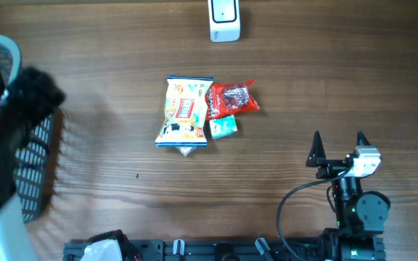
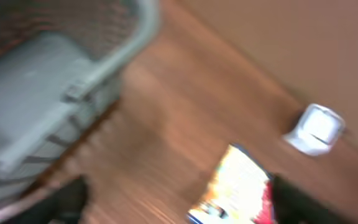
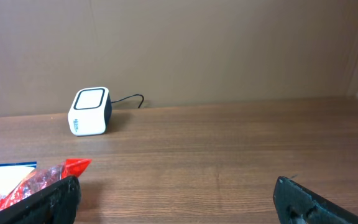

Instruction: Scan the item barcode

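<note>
So the yellow snack bag [image 1: 185, 112] lay mid-table, touching a red packet [image 1: 231, 99] and a small teal packet [image 1: 223, 127], well apart from the white scanner [image 1: 224, 20] at the far edge. Right gripper [image 1: 338, 136] sat wide open, holding nothing. Left gripper [image 2: 182, 196], blurry by the basket [image 1: 38, 167], looked spread apart and empty too.

- A cluster of four packets lies mid-surface: a yellow snack bag [image 1: 185, 112], a red packet [image 1: 231, 99] touching its right edge, a small teal packet [image 1: 223, 127] just below the red one, and one mostly hidden under the yellow bag.
- Bare surface [image 1: 107, 58] is seen on every side of the cluster, so it can be approached from any direction.
- The scanner [image 1: 224, 20] stands at the far edge, well apart from the cluster.
- The left edge is taken up by a plastic basket [image 1: 31, 170], with the blurred left arm [image 1: 31, 94] over it.
- A clear run of wood is left between the right gripper [image 1: 338, 138] and the packets.
</note>
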You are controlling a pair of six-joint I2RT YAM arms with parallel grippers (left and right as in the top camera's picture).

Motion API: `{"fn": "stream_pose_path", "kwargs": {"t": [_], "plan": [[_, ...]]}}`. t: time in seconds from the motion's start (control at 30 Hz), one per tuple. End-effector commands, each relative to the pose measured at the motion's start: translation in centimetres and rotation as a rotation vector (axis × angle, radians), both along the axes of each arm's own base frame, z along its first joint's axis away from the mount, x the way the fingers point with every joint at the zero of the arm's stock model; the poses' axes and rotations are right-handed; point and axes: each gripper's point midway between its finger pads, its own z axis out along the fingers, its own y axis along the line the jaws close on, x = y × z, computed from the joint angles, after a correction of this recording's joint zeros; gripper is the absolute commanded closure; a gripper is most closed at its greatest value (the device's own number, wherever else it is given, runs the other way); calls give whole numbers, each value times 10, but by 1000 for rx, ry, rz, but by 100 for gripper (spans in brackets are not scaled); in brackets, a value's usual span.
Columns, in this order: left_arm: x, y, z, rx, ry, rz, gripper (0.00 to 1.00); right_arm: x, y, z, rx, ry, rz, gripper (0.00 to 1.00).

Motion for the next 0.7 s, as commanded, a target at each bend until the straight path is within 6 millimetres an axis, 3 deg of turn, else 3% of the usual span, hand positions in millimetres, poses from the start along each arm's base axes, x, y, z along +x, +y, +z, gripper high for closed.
{"fn": "stream_pose_path", "kwargs": {"t": [0.0,0.03,0.1,0.33,0.4,0.43,0.47,0.5,0.57,0.63,0.67], "plan": [[-17,-68,11,-194,-50,-272,0,0,-2,2,-9,-8,-12,0],[-25,-81,7,-233,-23,-319,0,0,-2,1,-9,-8,-12,0],[-31,-86,1,-243,12,-336,0,0,-2,1,-9,-8,-12,0],[-6,-81,-24,-267,129,-312,0,0,0,8,9,-33,2,0],[2,-80,-34,-279,169,-307,0,-5,36,21,293,-53,223,0],[6,-79,-39,-286,192,-304,0,-12,60,17,541,30,365,0],[13,-78,-46,-293,218,-300,0,-20,79,9,943,192,448,0],[16,-78,-49,-297,232,-298,0,-20,79,10,1092,229,439,0],[21,-77,-55,-304,255,-295,0,-28,88,41,1078,151,565,0],[26,-77,-60,-309,273,-293,0,-50,93,103,951,-84,728,0],[27,-77,-61,-310,277,-292,0,-54,90,124,934,-132,725,0]]}}
